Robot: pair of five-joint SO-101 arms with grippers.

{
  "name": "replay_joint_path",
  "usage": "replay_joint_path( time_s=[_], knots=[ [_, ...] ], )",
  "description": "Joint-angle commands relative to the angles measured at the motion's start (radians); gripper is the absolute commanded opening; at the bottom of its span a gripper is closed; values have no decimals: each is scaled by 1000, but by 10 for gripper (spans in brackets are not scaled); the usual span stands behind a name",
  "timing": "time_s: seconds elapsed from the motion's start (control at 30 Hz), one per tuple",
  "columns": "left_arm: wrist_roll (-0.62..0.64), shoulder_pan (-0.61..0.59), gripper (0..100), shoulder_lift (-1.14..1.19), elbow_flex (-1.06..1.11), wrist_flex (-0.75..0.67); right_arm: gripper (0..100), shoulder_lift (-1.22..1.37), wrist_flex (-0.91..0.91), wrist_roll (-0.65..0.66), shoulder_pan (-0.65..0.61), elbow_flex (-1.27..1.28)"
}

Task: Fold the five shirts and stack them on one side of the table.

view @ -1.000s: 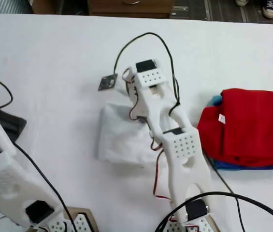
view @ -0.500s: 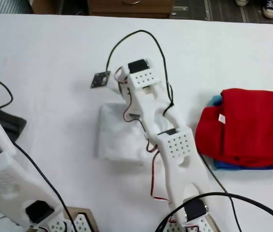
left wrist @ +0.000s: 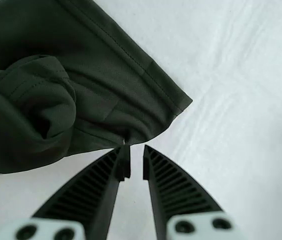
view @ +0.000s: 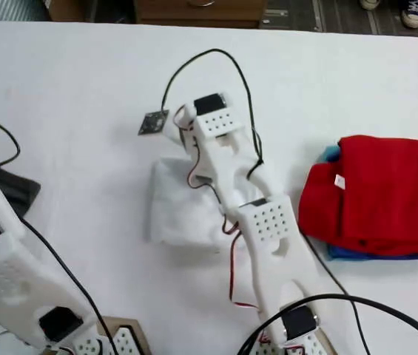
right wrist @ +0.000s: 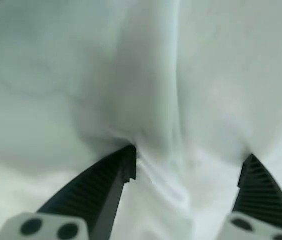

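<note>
- The white shirt (view: 179,211) lies crumpled and roughly folded near the middle of the white table (view: 83,81).
- The right arm (view: 264,222) stretches from the near edge of the table across the shirt's right part.
- In the right wrist view the right gripper (right wrist: 189,162) has its jaws spread wide. Both dark fingertips are pushed down into the white shirt's fabric, and a raised ridge of cloth runs between them. The cloth is not pinched.
- A folded red shirt (view: 379,192) sits on the table's right side, on top of a blue shirt (view: 371,254) whose edge shows beneath it. A paler blue scrap (view: 331,154) shows at the stack's far left corner.
- The stack lies well apart from the white shirt.
- A dark green shirt (left wrist: 56,85) lies bunched at the table's left edge, beside the left arm (view: 9,274).
- The left gripper (left wrist: 134,152) hangs just over the green shirt's hem. Its jaws stand a narrow slit apart with nothing between them, and one fingertip (left wrist: 123,155) is right at the cloth's edge.
</note>
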Motion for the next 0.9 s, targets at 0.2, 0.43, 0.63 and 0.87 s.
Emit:
replay_joint_path(
  time_s=[0.2,0.43,0.63,0.87],
  knots=[
    [-11,-9,80,-75,-19,-5,252,-104,10,-38,-68,295],
    [-11,-9,80,-77,-21,-5,51,-107,10,-38,-25,319],
    [-11,-9,80,-77,-21,-2,21,-116,10,-38,-12,311],
    [-12,-5,80,-75,-19,-6,20,-380,10,-75,-19,321]
  ],
)
